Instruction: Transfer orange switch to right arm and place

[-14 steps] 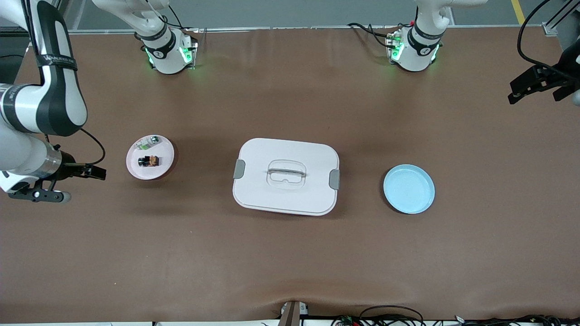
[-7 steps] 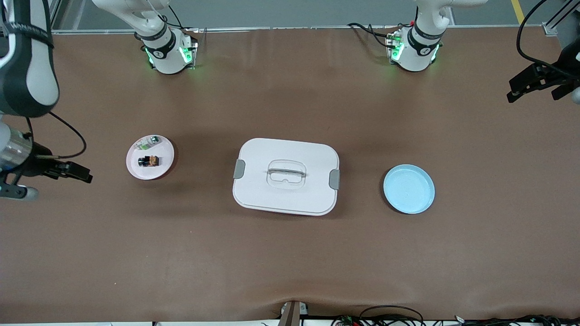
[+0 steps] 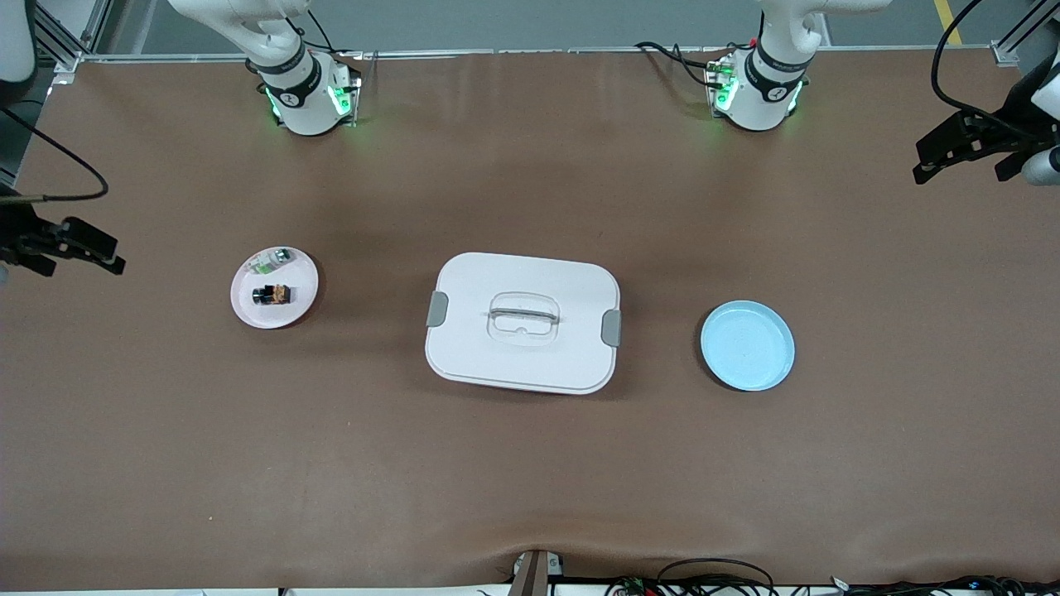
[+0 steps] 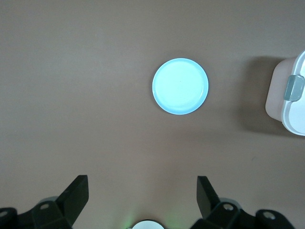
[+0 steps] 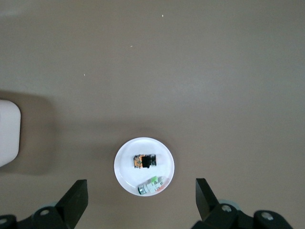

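The orange switch (image 3: 271, 294), a tiny black part with an orange band, lies on a small white plate (image 3: 300, 277) toward the right arm's end of the table. It also shows in the right wrist view (image 5: 145, 161) on that plate (image 5: 126, 171). My right gripper (image 3: 106, 258) is open and empty, up in the air past the plate at the table's end; the right wrist view (image 5: 140, 191) shows its fingers wide apart. My left gripper (image 3: 926, 168) is open and empty, high over the left arm's end of the table, as the left wrist view (image 4: 141, 188) shows.
A small green-and-silver part (image 3: 273, 260) shares the white plate with the switch. A white lidded box (image 3: 530, 277) with grey clips stands mid-table. An empty light blue plate (image 3: 747, 345) lies toward the left arm's end.
My right gripper has pulled away from the white plate toward the table's end and risen. My left gripper has shifted slightly. The switch has not moved.
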### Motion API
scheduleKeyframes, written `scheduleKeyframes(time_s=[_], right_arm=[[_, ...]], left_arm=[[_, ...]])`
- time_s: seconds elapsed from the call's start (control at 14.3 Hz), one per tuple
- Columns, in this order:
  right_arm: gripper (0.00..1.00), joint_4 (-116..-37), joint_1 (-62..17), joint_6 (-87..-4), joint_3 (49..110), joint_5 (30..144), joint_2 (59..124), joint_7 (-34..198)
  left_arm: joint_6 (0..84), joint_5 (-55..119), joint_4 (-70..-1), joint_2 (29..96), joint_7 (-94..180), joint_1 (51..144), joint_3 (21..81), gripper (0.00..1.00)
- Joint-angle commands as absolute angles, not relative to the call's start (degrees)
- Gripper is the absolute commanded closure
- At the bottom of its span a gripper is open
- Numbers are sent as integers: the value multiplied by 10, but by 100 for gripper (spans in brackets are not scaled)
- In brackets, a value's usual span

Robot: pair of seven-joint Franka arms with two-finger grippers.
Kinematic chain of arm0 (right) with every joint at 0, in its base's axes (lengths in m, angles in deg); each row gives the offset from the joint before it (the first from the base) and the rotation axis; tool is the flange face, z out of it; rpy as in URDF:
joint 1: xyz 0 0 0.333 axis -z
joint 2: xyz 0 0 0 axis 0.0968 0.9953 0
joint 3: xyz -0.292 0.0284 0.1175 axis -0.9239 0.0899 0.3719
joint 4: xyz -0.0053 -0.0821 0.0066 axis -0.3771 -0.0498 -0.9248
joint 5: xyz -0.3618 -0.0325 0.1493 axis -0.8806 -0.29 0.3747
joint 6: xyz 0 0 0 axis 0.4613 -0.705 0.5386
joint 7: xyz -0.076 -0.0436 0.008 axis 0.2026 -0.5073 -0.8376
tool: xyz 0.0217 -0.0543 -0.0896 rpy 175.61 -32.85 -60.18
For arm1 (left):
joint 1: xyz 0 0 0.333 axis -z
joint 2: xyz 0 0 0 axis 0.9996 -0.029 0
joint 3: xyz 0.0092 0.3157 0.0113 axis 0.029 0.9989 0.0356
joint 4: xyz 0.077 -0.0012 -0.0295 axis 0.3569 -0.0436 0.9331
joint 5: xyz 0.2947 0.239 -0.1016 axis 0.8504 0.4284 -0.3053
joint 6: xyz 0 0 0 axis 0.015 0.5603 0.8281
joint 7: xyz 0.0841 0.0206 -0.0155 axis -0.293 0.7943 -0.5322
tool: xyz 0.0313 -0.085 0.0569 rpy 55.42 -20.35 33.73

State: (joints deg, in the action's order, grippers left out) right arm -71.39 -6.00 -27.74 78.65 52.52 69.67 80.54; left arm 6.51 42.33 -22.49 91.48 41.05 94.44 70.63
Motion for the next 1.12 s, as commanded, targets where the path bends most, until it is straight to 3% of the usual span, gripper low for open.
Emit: scheduleKeyframes(time_s=[0.0, 0.42, 1.05], right_arm=[[0, -721, -49, -252, 791, 522, 677, 799], [0, -732, -56, -214, 796, 520, 641, 844], [0, -798, -56, -234, 798, 502, 563, 817]], left_arm=[[65, 414, -249, 941, 408, 941, 705, 0], [71, 414, -252, 943, 408, 941, 708, 0], [70, 415, -252, 946, 401, 940, 709, 0]])
